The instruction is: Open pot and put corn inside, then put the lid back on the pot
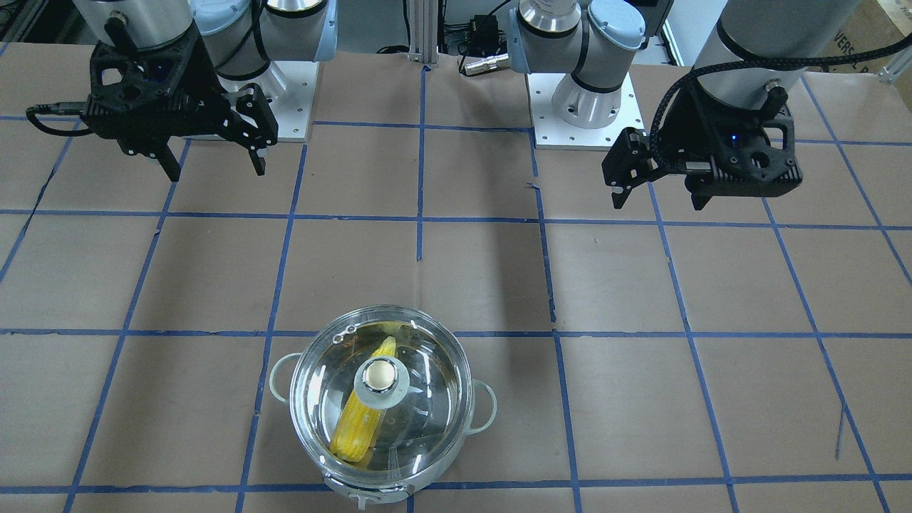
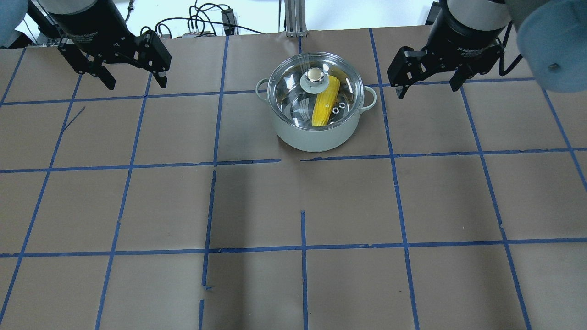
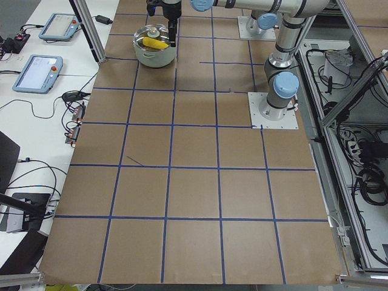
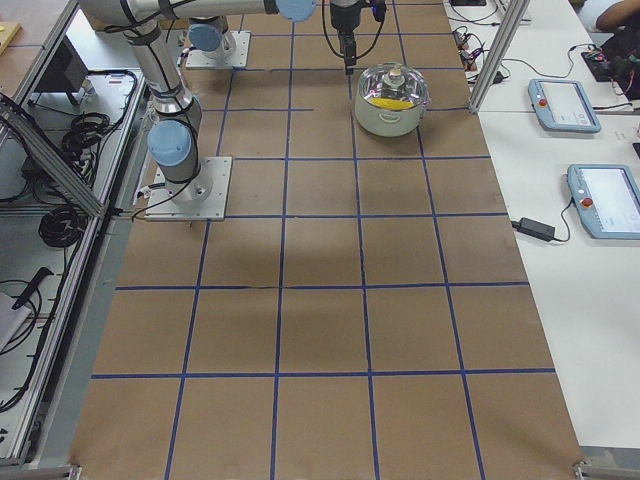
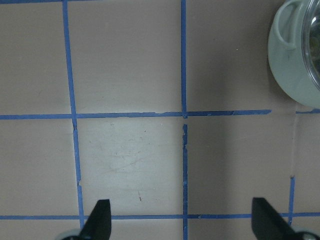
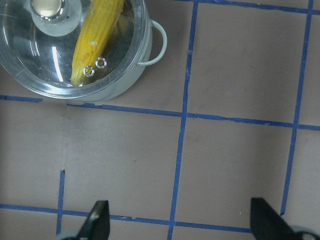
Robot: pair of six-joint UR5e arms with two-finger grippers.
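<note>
Covering the pot [image 2: 312,140], lid [image 2: 289,98] shows corn [image 2: 323,107] inside; left gripper [image 2: 137,83], right gripper [image 2: 429,90] hang clear, fingers [image 2: 161,78] spread, empty.

Silver arms [image 1: 755,43] with pale-blue joint caps [image 1: 616,25] bear a black left pincer [image 1: 659,201] and right pincer [image 1: 217,171].

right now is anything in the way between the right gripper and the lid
Nothing visible: only bare table lies between the right gripper and the lid, which sits on the pot over the corn.
</note>
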